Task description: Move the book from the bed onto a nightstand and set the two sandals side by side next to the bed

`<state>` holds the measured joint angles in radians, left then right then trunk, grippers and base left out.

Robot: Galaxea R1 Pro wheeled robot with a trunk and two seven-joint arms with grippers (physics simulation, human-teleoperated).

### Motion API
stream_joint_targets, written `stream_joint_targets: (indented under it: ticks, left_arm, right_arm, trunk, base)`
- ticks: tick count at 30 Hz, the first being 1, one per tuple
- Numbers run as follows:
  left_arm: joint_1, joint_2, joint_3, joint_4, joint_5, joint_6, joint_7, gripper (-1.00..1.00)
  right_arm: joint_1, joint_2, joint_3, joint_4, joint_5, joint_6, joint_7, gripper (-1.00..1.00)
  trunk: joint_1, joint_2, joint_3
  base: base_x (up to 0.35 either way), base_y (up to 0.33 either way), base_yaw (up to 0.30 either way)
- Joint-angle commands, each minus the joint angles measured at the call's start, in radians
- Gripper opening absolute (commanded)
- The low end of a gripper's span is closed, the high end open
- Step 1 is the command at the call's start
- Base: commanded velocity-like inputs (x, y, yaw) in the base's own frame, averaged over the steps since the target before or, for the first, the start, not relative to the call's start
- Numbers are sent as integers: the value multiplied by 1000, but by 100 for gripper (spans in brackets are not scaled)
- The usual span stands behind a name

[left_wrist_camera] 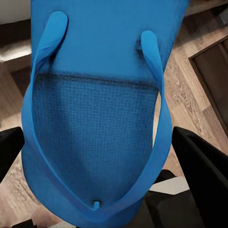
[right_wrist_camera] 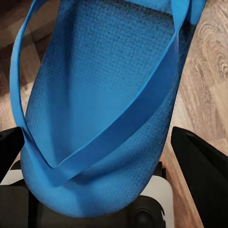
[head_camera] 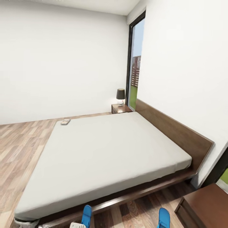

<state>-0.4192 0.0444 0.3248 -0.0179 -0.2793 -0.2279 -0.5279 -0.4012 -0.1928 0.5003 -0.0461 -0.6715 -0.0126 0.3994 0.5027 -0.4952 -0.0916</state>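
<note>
Head view and both wrist views, bedroom.

Gripped left sandal (left_wrist_camera: 95, 118) across its width in left gripper (left_wrist_camera: 102, 156), with black fingers (left_wrist_camera: 202, 166) set against the sole's two edges and the toe post nearest the palm. Gripped right sandal (right_wrist_camera: 99, 95) the same way in right gripper (right_wrist_camera: 97, 156), with fingers (right_wrist_camera: 204, 166) close against either side of the sole and straps facing the camera. Seen in the head view as two blue tips rising at the bottom edge of the frame, well apart, one left of centre and one right of centre, above the plank floor (head_camera: 19, 142) and just before the near side of the bed (head_camera: 177, 126).

Lay across the middle of the frame: grey mattress (head_camera: 110, 152) on the dark frame, headboard along the right-hand wall. Rested on the mattress's far corner, left of centre and in the upper half of the frame: book (head_camera: 65, 121), lying flat, too small for its cover to be read.

Stood beyond the bed's far side, by the headboard and under the window (head_camera: 134, 63): nightstand (head_camera: 121, 109) bearing a dark-shaded lamp (head_camera: 120, 96). Stood at the lower right corner of the frame, beside the bed's near side: second nightstand (head_camera: 205, 205), top bare, cut off by the frame's edge.
</note>
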Motion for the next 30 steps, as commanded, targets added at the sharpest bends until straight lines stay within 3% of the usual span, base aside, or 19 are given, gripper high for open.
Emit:
stream_joint_targets:
  ticks: [1,24,30]
  left_arm:
    - [-1,0,8,1,-11,-4,-1,-100]
    - [-1,0,8,1,-10,-4,-1,-100]
    - [-1,0,8,1,-11,-4,-1,-100]
  right_arm:
    - [-1,0,7,0,-10,-1,4,-100]
    - [-1,0,8,0,-10,-1,4,-100]
    - [-1,0,7,0,-10,-1,4,-100]
  trunk:
    - [0,-2,-2]
    - [0,-2,-2]
    - [0,-2,-2]
  base:
    - [0,0,292]
    - [-20,0,291]
    - [-221,0,83]
